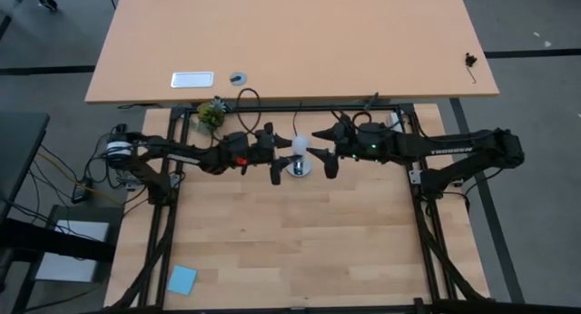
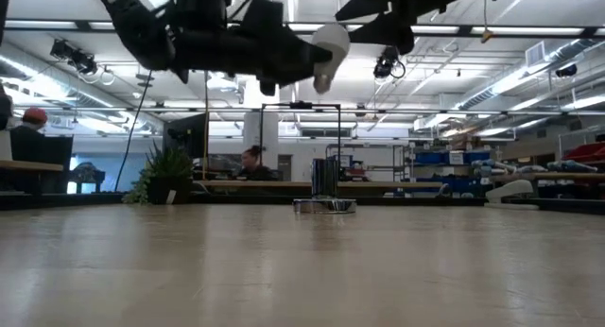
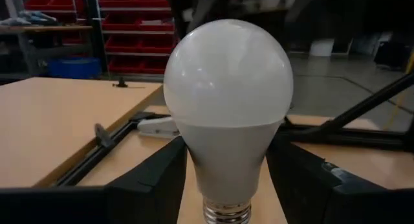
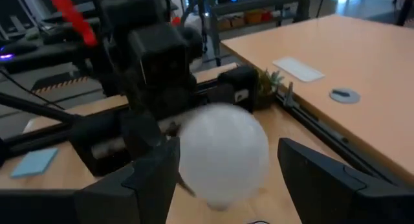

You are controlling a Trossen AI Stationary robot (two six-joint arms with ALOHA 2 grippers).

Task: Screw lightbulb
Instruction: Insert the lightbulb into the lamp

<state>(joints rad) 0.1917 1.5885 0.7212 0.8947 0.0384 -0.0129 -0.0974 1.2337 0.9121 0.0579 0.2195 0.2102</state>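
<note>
Handover looks under way: bulb (image 1: 299,145) hangs above the socket (image 1: 298,169) near the table's far edge, pinched by the left gripper (image 1: 277,156); right gripper (image 1: 325,154) faces its globe, fingers spread. Next, align base over socket.

Lightbulb (image 1: 300,145): raised above the table (image 1: 300,250), far centre, between the left gripper (image 1: 275,157) on its left and the right gripper (image 1: 329,152) on its right. Socket disc (image 1: 298,169): on the table, just near of the lightbulb. Plant (image 1: 211,114): far left edge. Paper pad (image 1: 182,279): near left corner. Second table (image 1: 290,42): behind, bearing a tray (image 1: 192,79) and small disc (image 1: 238,78).
</note>
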